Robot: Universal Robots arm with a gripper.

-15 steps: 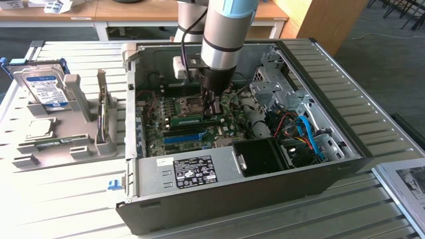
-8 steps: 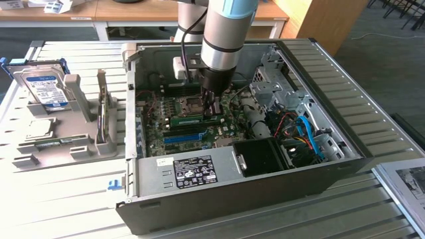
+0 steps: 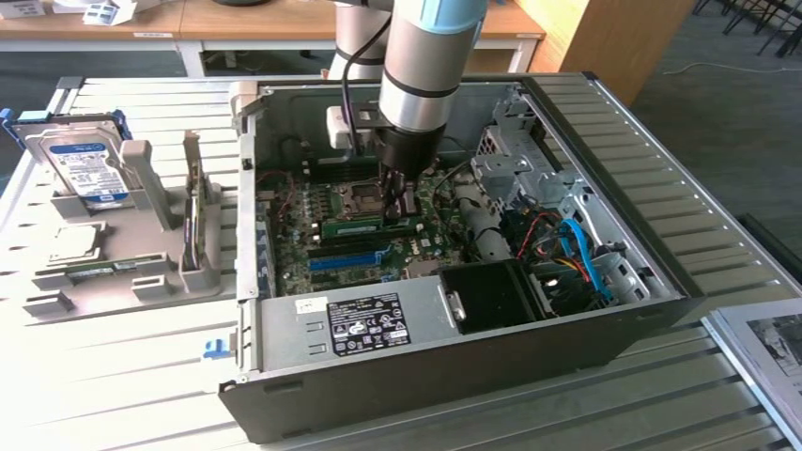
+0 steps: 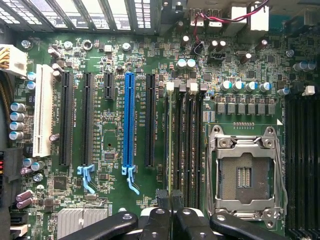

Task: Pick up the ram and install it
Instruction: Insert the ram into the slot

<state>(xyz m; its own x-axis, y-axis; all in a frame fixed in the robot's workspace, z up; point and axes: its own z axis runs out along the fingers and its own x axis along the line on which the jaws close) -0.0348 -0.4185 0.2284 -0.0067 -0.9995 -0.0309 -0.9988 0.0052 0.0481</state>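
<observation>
Ram, a thin green stick, is held pinched on edge by the narrowly closed claw, lined up along the black memory slots beside the empty processor socket inside the opened computer case, its contact edge apparently turned toward the slot.

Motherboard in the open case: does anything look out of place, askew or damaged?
Nothing looks damaged or askew; the thin green ram stick lines up straight with its slot. Only the metal-framed processor socket is bare, without chip or cooler.
</observation>
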